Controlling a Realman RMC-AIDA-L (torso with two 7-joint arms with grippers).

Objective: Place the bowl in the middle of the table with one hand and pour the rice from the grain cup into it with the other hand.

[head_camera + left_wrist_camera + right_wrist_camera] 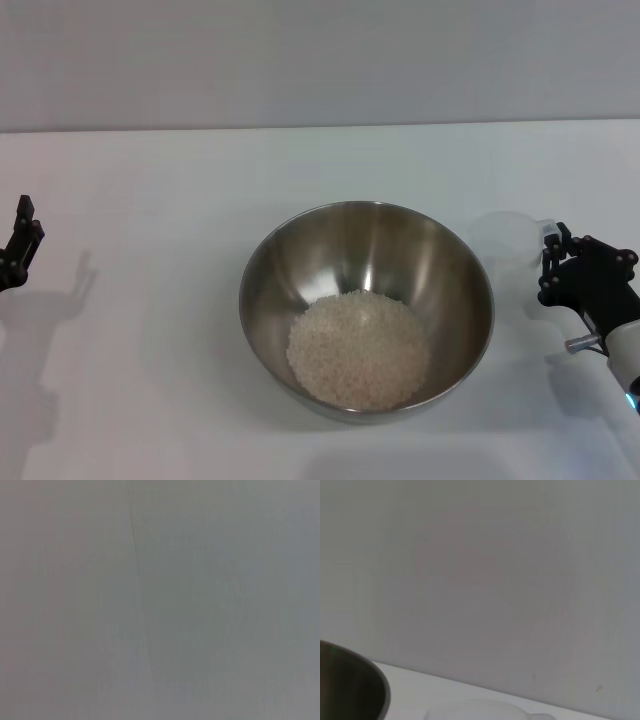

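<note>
At the far left of your head view, the left gripper [20,245] sits at the edge of the frame above the white worktop [150,200], well apart from everything else. Only a sliver of its dark fingers shows, so you cannot tell how far open it is, and it has hold of nothing you can see. Its wrist view gives you only a plain grey surface.

In the middle of the worktop stands the bowl [300,250], upright, shiny steel inside. The rice [358,348] lies in it as a pale heap on the bottom, toward the near side.

Just right of the bowl, near but not touching it, the grain cup [505,238] stands on the worktop, clear and with no rice visible in it. The right gripper [557,262] is against the cup's right side at the handle. You cannot tell whether its fingers are closed on the handle or merely beside it.

In the right wrist view you get the bowl's rim and dark inside and the cup's faint rim [480,711] at the frame's edge.

No brand, label or writing can be read anywhere.
</note>
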